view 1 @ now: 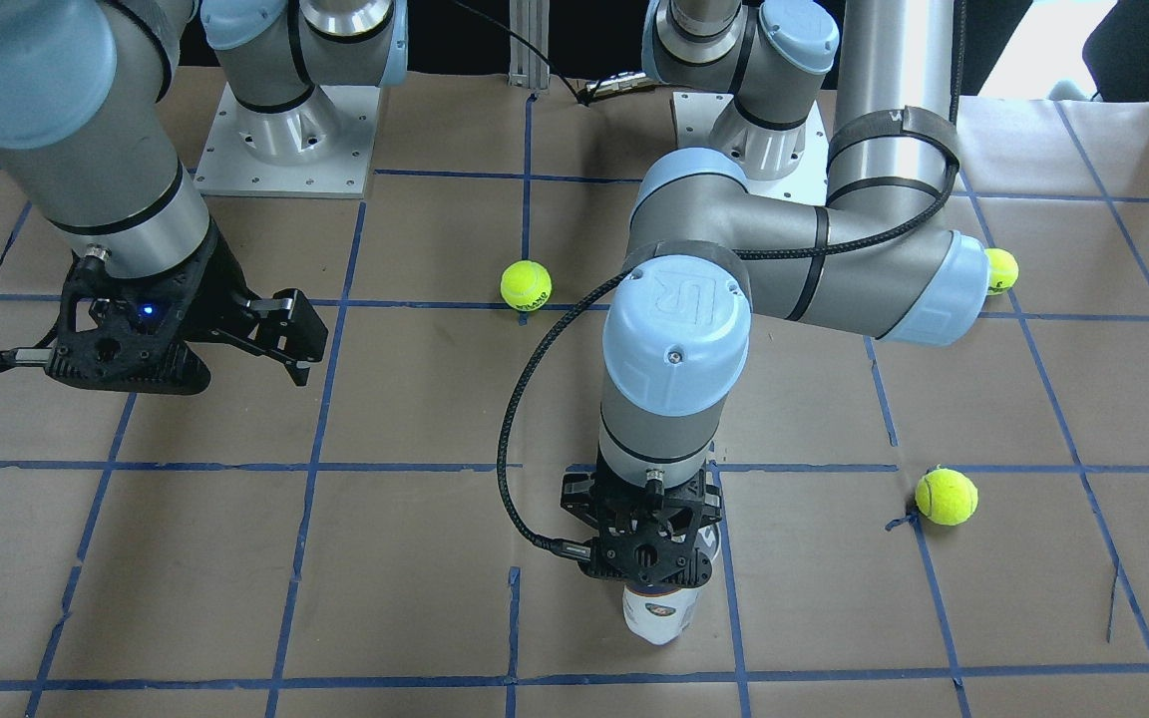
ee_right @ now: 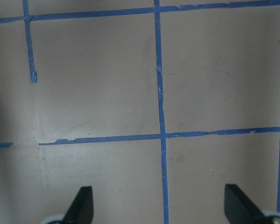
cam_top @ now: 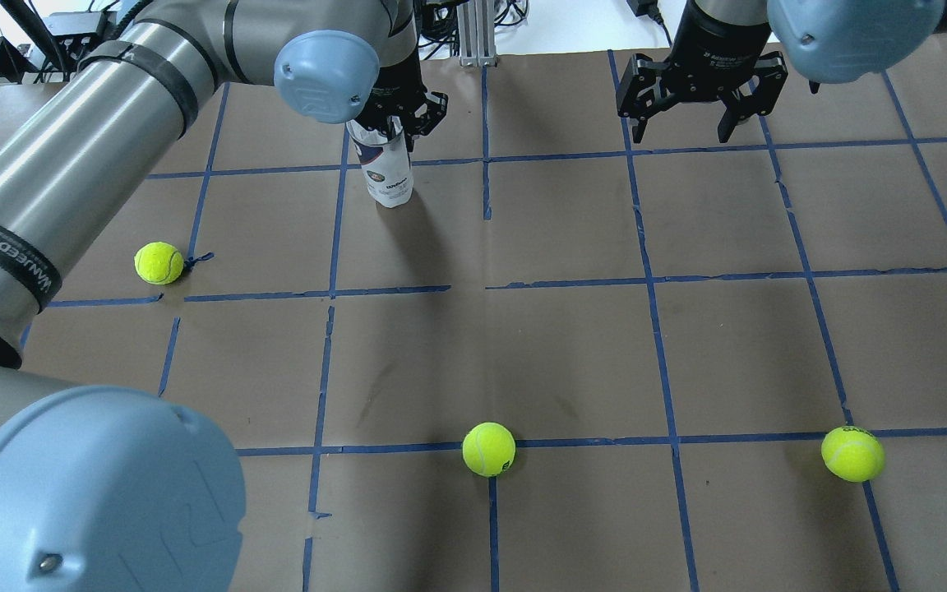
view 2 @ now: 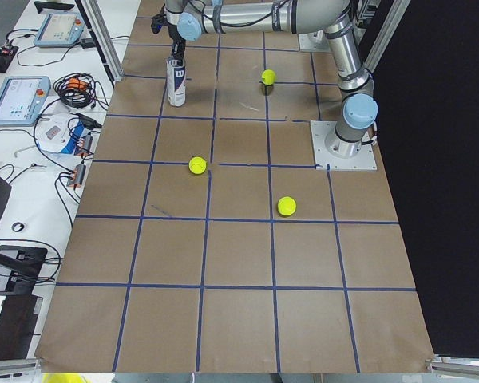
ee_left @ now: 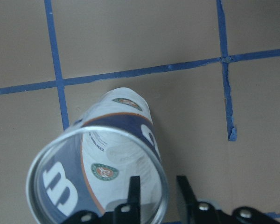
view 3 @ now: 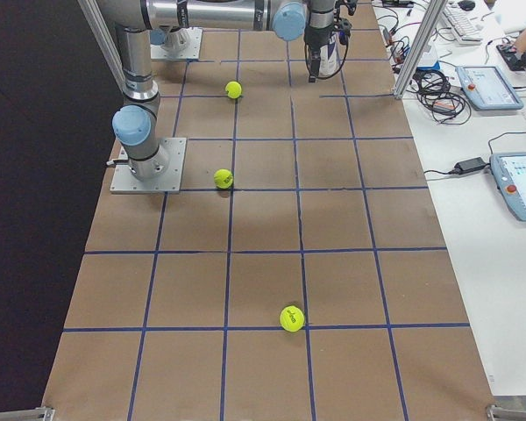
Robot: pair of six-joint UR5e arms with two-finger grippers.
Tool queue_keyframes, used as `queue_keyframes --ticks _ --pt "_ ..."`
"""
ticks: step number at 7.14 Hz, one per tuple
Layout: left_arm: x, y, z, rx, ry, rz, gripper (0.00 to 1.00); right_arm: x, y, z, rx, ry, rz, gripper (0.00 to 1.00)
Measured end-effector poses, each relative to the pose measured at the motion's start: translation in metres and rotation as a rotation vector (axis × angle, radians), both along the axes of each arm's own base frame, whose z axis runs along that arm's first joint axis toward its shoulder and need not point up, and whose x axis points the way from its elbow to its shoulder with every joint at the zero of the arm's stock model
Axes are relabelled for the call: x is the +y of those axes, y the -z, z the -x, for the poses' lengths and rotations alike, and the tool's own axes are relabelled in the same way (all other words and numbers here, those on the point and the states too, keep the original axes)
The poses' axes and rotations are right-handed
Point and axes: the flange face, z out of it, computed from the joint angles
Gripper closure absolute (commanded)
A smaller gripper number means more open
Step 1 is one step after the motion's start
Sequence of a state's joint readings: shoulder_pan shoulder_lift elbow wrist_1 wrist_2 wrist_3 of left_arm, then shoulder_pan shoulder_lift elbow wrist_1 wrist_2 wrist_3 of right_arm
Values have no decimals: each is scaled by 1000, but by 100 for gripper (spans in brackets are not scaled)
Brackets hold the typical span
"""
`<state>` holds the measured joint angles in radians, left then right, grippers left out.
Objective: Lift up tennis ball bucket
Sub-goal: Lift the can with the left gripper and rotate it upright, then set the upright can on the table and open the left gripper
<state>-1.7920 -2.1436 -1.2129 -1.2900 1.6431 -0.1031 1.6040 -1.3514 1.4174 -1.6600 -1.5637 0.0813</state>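
The tennis ball bucket (cam_top: 389,174) is a slim clear can with a white and dark-blue label, standing upright on the brown table near the middle of the far side. It also shows in the front view (view 1: 661,613) and open-topped in the left wrist view (ee_left: 107,158). My left gripper (ee_left: 158,181) comes down on its top, one finger inside the rim and one outside, closed on the wall. My right gripper (cam_top: 681,131) hangs open and empty above the far right of the table, and also shows in the right wrist view (ee_right: 158,205).
Three yellow-green tennis balls lie loose on the table: one on the left (cam_top: 159,262), one front centre (cam_top: 488,449), one front right (cam_top: 852,453). Blue tape lines grid the brown paper. The arm bases (view 1: 285,130) stand at the robot's edge.
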Motion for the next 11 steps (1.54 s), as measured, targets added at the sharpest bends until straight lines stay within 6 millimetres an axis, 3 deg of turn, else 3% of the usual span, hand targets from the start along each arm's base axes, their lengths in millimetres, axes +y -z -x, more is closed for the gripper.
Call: queue_keyframes --ticks 2,7,9,11 --pt "1 -11 1 6 6 15 0 0 0 0 0 0 1 0" --pt "19 -88 -12 54 -6 84 1 0 0 0 1 -2 1 0" --pt "54 -141 -52 80 -52 55 0 0 0 0 1 -2 1 0" --pt "105 -160 -78 78 -81 2 0 0 0 0 1 -2 1 0"
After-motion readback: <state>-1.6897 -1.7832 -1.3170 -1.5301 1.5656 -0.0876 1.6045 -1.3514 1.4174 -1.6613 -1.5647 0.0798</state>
